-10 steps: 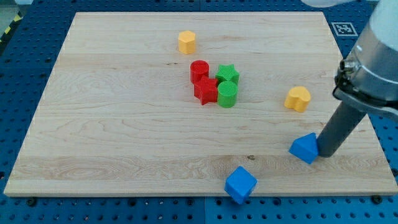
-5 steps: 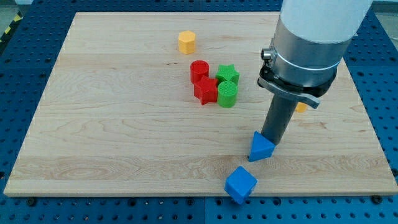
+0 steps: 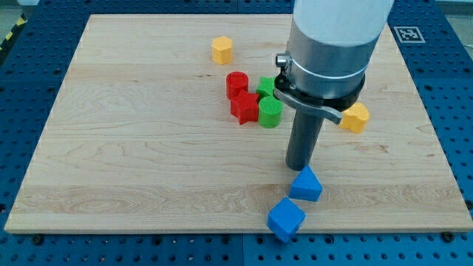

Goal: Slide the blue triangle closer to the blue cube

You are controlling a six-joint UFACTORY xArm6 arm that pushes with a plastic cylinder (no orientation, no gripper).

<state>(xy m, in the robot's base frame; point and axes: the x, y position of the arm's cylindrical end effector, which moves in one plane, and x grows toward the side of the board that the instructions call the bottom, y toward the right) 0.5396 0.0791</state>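
Board (image 3: 111, 148): pale wooden table top, set on a blue perforated base that shows round its edges.
Yellow block, upper (image 3: 222, 50): a squat faceted piece near the view's top, left of centre, well apart from all the others.
Red cylinder (image 3: 236, 83): upright, at the left of the middle cluster.
Red block (image 3: 243, 108): a star-like shape just below the red cylinder and touching it.
Green cylinder (image 3: 270, 112): ribbed, just to the right of the red block and touching it.
Green star (image 3: 266, 87): above the green cylinder, its right part hidden behind the arm.
Blue cube (image 3: 286, 219): at the view's bottom edge of the board, turned so that a corner faces the camera, slightly overhanging the edge.
My tip (image 3: 298, 168): the dark rod comes straight down; its end rests on the board just above the blue triangle, at its upper left corner, apparently touching it.
Gripper state: there is no gripper, only the bare rod, so it grasps nothing.
Blue triangle (image 3: 306, 185): lies just above and right of the blue cube, very near it, with a narrow gap between them.
Arm (image 3: 332, 44): a broad grey and white cylinder filling the view's top right of centre.
Yellow block, right (image 3: 357, 117): a heart-like shape, partly hidden behind the arm's collar.
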